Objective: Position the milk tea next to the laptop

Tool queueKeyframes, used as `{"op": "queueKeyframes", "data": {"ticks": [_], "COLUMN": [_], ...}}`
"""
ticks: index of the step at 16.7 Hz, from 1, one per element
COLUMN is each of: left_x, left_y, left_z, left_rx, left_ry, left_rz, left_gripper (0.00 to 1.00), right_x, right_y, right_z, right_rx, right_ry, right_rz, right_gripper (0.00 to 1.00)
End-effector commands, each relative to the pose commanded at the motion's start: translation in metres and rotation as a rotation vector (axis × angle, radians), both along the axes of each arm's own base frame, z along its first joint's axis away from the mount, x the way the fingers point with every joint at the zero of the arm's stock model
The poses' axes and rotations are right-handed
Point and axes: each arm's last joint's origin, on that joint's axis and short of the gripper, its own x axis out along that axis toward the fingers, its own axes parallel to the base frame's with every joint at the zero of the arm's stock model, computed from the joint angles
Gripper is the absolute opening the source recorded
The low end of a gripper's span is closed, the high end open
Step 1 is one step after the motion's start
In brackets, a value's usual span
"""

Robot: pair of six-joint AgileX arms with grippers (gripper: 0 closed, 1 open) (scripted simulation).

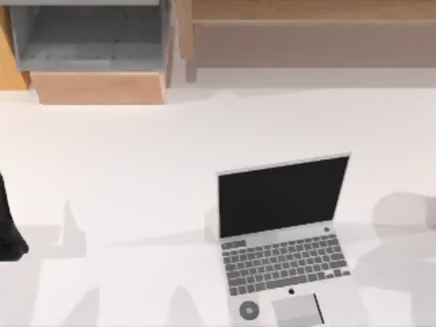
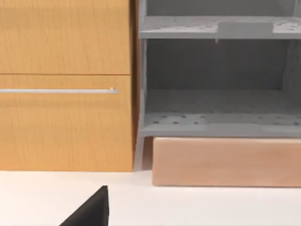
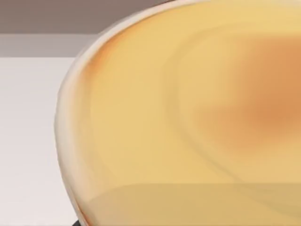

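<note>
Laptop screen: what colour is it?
Black; the laptop screen shows best in the top view.

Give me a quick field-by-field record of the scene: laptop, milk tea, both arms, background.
laptop: open, screen black, on the white table, right of centre in the top view
milk tea: creamy top very close under the right wrist camera; its spot on the table cannot be told
left arm: dark shape at the table's left edge
right gripper: state cannot be told
background: wooden cabinet, grey shelf unit
</note>
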Motion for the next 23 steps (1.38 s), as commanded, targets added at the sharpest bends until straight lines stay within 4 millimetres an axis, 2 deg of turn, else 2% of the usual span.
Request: {"op": "queueKeyframes", "data": {"ticks": [6, 11, 14, 19, 23], "left_x": [0.0, 0.0, 0.0, 0.0, 0.0], "left_y": [0.0, 0.0, 0.0, 0.0, 0.0], "left_z": [0.0, 0.0, 0.0, 0.0, 0.0], "left_rx": [0.0, 0.0, 0.0, 0.0, 0.0], "left_ry": [0.0, 0.0, 0.0, 0.0, 0.0], "left_rz": [0.0, 0.0, 0.0, 0.0, 0.0], "left_gripper": [1.0, 1.0, 1.0, 1.0, 1.0], "right_x": [0.0, -0.001, 0.008, 0.013, 0.003], "right_y": [0.0, 0.0, 0.005, 0.037, 0.074], "right_z": [0.008, 0.007, 0.023, 0.044, 0.053], "right_rx": [0.001, 0.003, -0.011, 0.02, 0.068], "right_ry": [0.002, 0.006, -0.074, -0.12, -0.088], "right_rz": [0.0, 0.0, 0.001, -0.001, -0.007], "right_gripper": [0.0, 0.0, 0.0, 0.0, 0.0]}}
